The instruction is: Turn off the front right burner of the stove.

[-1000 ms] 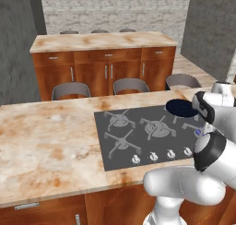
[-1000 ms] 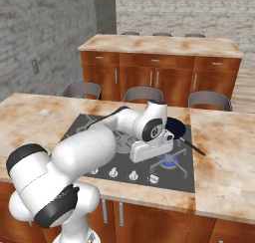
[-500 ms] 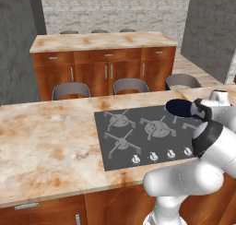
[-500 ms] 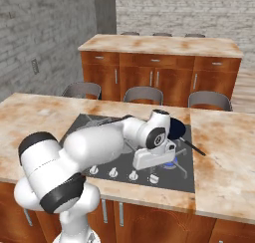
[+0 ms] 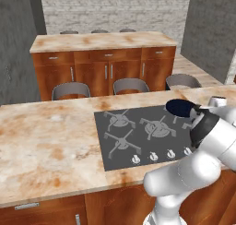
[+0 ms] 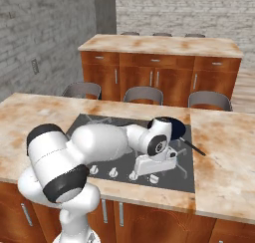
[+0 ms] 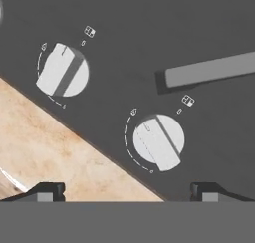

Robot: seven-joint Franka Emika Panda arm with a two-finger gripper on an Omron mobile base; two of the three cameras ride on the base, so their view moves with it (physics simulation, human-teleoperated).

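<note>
Notably, the stove (image 5: 138,136) sat in the centre-right of the left base view, a flat dark grey cooktop let into a marbled orange-and-cream counter (image 5: 50,150), with pale star-shaped grates and a row of small white knobs along its near edge. In the right base view the stove (image 6: 99,132) lay at mid-frame, largely covered by the white arm. A dark blue pan (image 5: 179,108) rested on the stove toward the right of the left base view; in the right base view its black handle (image 6: 191,146) pointed to the lower right.

The gripper (image 6: 172,160) was low over the knob row, right of centre in the right base view. In the hand view the gripper (image 7: 127,191) showed two dark fingertips (image 7: 47,191) at the bottom edge, set wide apart with nothing between them. One white knob (image 7: 158,142) sat just above the gap, right of centre; a second knob (image 7: 63,70) sat at upper left. Each knob bore a grey bar and a dotted arc marking. A pale grate arm (image 7: 209,70) crossed the upper right, and the counter edge ran diagonally across the lower left.

Three grey-backed chairs (image 5: 131,85) stood beyond the counter, before a wooden cabinet run (image 5: 106,67).
</note>
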